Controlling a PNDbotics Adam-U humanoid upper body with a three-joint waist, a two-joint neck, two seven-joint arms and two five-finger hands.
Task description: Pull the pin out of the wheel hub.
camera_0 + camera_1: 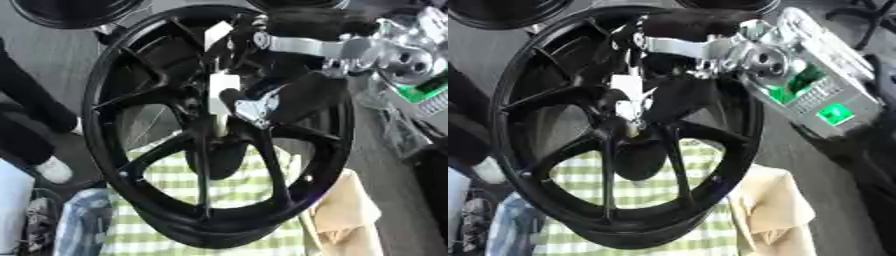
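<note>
**Inspector A:** One wheel hub (pixel 214 127) concerns us, black and spoked, lying flat. Nearest us, below its lower rim, lie a green-checked cloth (pixel 236 192) and a beige cloth (pixel 776 210).

**Inspector B:** And the pin?

**Inspector A:** We take the pale, whitish piece (pixel 222 90) at the hub's centre for it, apparently not yet out. Our right hand (pixel 262 97) reaches in from beyond the hub's upper right edge, dark fingers over the centre, touching that piece. Whether they have closed on it, we cannot tell.

**Inspector B:** Risks?

**Inspector A:** We judge a pull off the pin's axis could jam it, or drag and tip the hub. Fingers may also slip off the piece.

**Inspector B:** Arm pose?

**Inspector A:** Silver wrist (pixel 737 52) at the rim's upper right, forearm running right. Our left hand appears nowhere.
</note>
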